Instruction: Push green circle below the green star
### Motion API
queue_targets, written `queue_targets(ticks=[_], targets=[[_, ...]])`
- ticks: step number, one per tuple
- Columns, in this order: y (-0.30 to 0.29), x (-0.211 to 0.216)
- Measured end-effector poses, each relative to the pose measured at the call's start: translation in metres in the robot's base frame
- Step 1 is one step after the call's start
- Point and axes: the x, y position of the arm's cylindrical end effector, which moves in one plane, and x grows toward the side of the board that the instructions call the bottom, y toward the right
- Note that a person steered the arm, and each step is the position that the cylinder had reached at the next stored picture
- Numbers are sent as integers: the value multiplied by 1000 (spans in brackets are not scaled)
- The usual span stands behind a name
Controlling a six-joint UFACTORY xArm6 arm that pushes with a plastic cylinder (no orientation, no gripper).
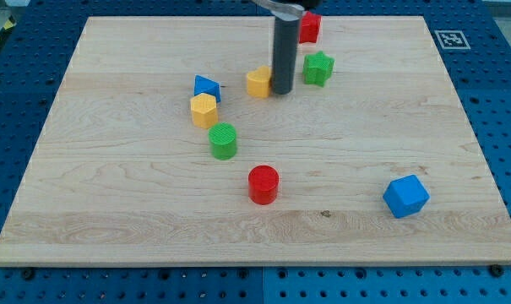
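Note:
The green circle (pixel 224 140) stands left of the board's middle. The green star (pixel 318 68) sits toward the view's top, up and to the right of the circle. My tip (pixel 282 91) rests on the board between the green star and an orange block (pixel 258 82), touching or nearly touching the orange block's right side. The tip is well above and to the right of the green circle.
A red block (pixel 309 27) lies at the top, partly behind the rod. A blue triangle (pixel 207 86) and a yellow hexagon (pixel 203 110) sit just above the green circle. A red circle (pixel 263 184) is below it. A blue cube (pixel 405 196) is at lower right. The wooden board (pixel 111 211) ends at blue pegboard.

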Motion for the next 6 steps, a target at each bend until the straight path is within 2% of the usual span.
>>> queue_targets(ticks=[2, 3, 4, 5, 6], targets=[[-66, -13], [-66, -20], [-49, -52], [-90, -90], [-183, -94]])
